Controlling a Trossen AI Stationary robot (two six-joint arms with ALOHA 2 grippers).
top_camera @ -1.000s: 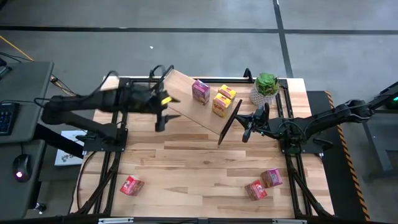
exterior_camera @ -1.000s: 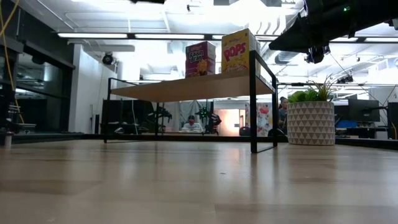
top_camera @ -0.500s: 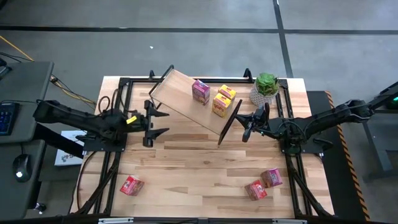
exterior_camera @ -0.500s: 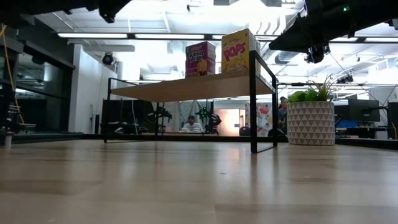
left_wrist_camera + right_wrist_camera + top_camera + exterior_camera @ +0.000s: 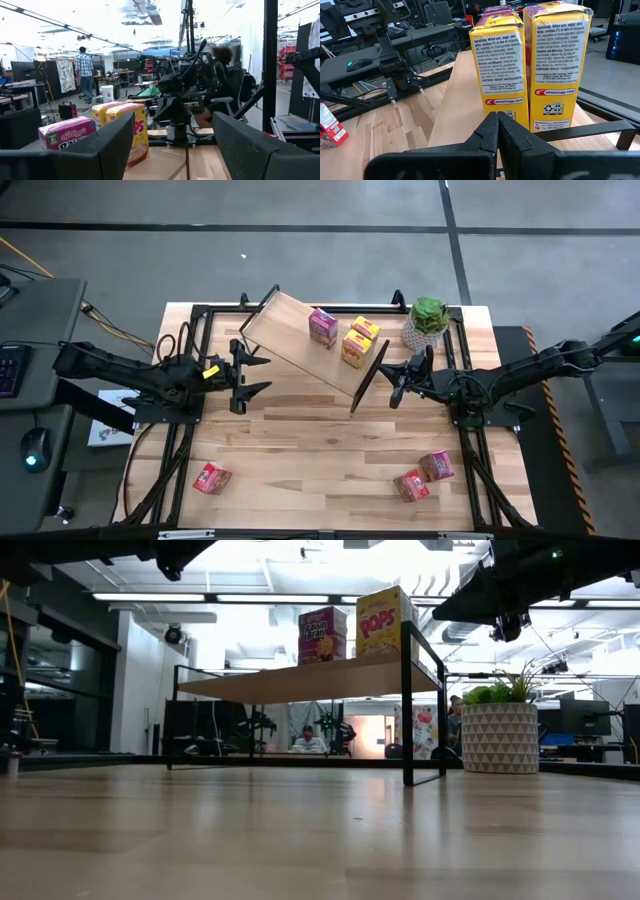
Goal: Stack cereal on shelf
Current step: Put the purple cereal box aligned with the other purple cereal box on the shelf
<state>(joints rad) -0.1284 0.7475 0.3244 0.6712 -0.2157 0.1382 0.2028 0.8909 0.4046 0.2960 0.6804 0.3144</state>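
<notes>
3 red and pink cereal boxes (image 5: 212,477) lie on the near surface (image 5: 320,450). Left pincer (image 5: 252,377) hovers spread, empty, beside the shelf (image 5: 290,340). Right pincer (image 5: 398,383) is pressed together at the shelf's other end. On the shelf stand a pink Raisin Bran box (image 5: 322,635) and 2 yellow Pops boxes (image 5: 384,622); back panels read "wkkellogg.com".

Overhead camera looks straight down on my whole table (image 5: 330,450). A low one sits at tabletop height, facing the shelf (image 5: 310,678) upper centre. My wrist cameras look across that shelf from opposite ends, the right one close to the yellow cereal boxes (image 5: 530,65).
</notes>
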